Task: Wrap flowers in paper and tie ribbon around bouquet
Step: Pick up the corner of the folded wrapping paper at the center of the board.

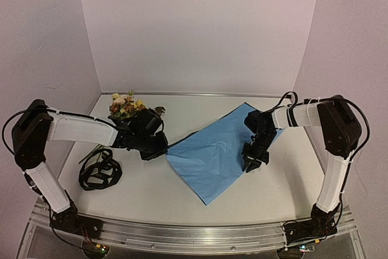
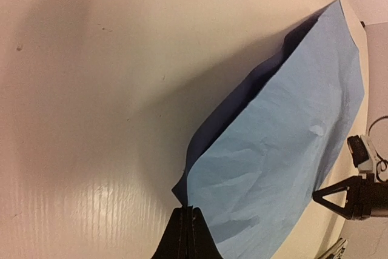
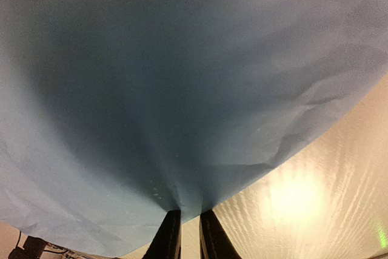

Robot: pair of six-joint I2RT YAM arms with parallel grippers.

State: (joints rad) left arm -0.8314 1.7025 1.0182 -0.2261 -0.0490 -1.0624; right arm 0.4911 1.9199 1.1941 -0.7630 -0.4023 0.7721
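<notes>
Two robot arms pinch opposite sides of a large, creased sheet of light-blue paper (image 1: 209,159) on a white table (image 1: 157,198).

The paper lies diagonally mid-table, its left corner raised a little off the surface. The left gripper (image 2: 188,213) is clenched tight on that corner, fingers pressed together. The right gripper (image 3: 190,216) grasps the paper's right edge, with the sheet drawn into the narrow gap between its black fingers. A tangled loop of narrow black ribbon (image 1: 100,171) lies at the table's left, beside the left arm. Behind that arm's wrist rests a small bunch of flowers (image 1: 124,106), with yellow, cream and orange-brown blooms on thin green stems.
</notes>
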